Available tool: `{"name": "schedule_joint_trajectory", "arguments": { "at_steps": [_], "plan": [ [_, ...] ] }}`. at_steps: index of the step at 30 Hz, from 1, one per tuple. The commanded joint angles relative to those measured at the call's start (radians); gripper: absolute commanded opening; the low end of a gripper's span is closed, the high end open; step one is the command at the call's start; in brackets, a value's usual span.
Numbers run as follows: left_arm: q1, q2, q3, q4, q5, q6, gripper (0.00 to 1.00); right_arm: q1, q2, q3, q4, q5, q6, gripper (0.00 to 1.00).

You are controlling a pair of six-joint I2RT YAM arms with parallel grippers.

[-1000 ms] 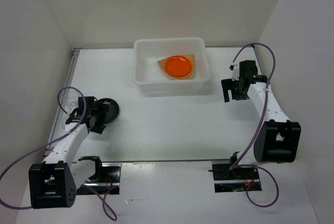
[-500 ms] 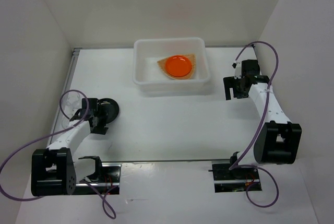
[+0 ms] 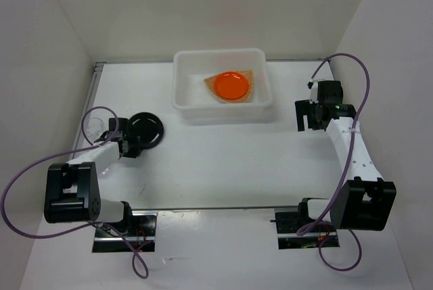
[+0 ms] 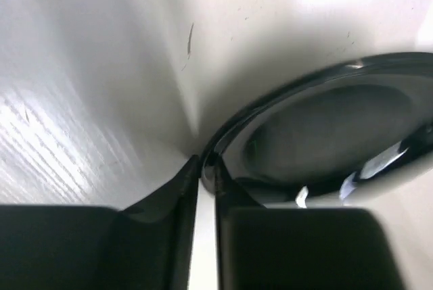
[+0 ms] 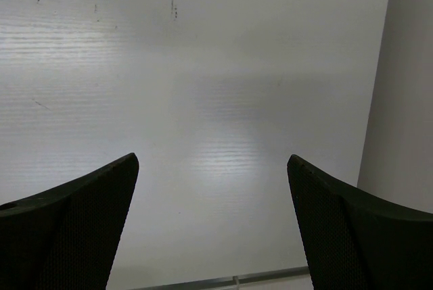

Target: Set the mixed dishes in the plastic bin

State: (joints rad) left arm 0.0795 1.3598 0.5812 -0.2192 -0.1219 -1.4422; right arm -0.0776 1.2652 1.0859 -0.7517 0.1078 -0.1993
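The small black plate [image 3: 146, 128] [image 4: 325, 128] is at the left of the table. My left gripper [image 3: 127, 144] [image 4: 205, 166] is shut on its near rim, the jaws pinching the edge. The white plastic bin [image 3: 180, 87] stands at the back centre. Inside it the orange plate [image 3: 231, 85] lies on top of the tan woven plate [image 3: 249, 74]. My right gripper [image 3: 308, 119] [image 5: 211, 163] hangs open over bare table to the right of the bin, with nothing between its fingers [image 5: 81, 222].
White walls close in the table on the left, back and right. The right wall [image 5: 406, 101] is close beside my right gripper. A purple cable [image 3: 91, 122] loops just left of the left wrist.
My left gripper has closed on the black plate's rim, and the plate now sits a little farther back and right. The right arm has drifted slightly to the right.
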Motion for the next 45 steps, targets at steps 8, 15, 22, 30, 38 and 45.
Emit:
{"name": "schedule_joint_trajectory", "arguments": {
  "at_steps": [8, 15, 22, 30, 38, 45],
  "plan": [
    [0.009, 0.043, 0.100, -0.098, -0.011, 0.049, 0.00, -0.016, -0.038, -0.035, 0.035, 0.064, 0.023, 0.95],
    [0.009, -0.114, 0.264, -0.219, -0.131, 0.059, 0.00, -0.016, -0.038, -0.044, 0.064, 0.064, 0.032, 0.95],
    [0.009, -0.152, 0.445, -0.252, -0.156, 0.083, 0.00, -0.016, -0.038, -0.054, 0.074, 0.064, 0.032, 0.95],
    [0.019, -0.176, 0.457, -0.207, -0.082, 0.084, 0.00, -0.016, -0.047, -0.063, 0.074, 0.064, 0.032, 0.95],
    [0.010, -0.085, 0.657, -0.097, 0.010, 0.206, 0.00, -0.016, -0.047, -0.063, 0.083, 0.064, 0.032, 0.95],
    [-0.029, 0.123, 0.827, 0.032, 0.221, 0.275, 0.00, -0.007, -0.047, -0.063, 0.083, 0.064, 0.032, 0.95]
  ]
}}
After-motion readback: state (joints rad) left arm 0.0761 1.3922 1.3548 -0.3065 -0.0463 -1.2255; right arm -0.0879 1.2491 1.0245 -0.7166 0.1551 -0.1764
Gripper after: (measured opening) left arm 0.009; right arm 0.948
